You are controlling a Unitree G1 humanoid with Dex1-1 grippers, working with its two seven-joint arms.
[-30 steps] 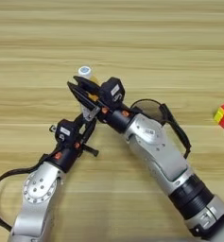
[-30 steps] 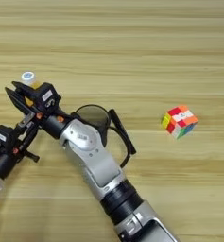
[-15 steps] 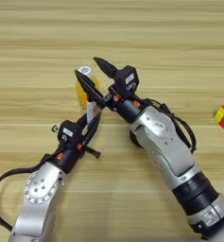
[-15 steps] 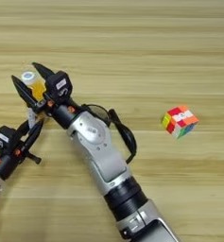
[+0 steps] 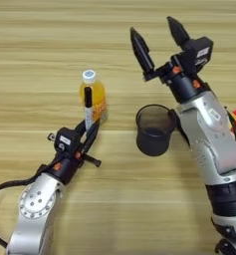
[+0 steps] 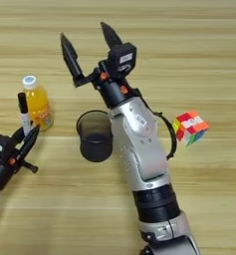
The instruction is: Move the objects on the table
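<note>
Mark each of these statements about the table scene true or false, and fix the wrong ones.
1. The left gripper holds a marker pen. True.
2. The right gripper is shut on the dark cup. False: its fingers are spread wide with nothing between them, raised above and beyond the cup.
3. The orange-drink bottle lies on its side. False: it stands upright with its white cap on top.
4. A colourful puzzle cube sits on the table to the right of the right arm. True.
5. The marker pen stands inside the cup. False: it is held upright in front of the bottle.
</note>
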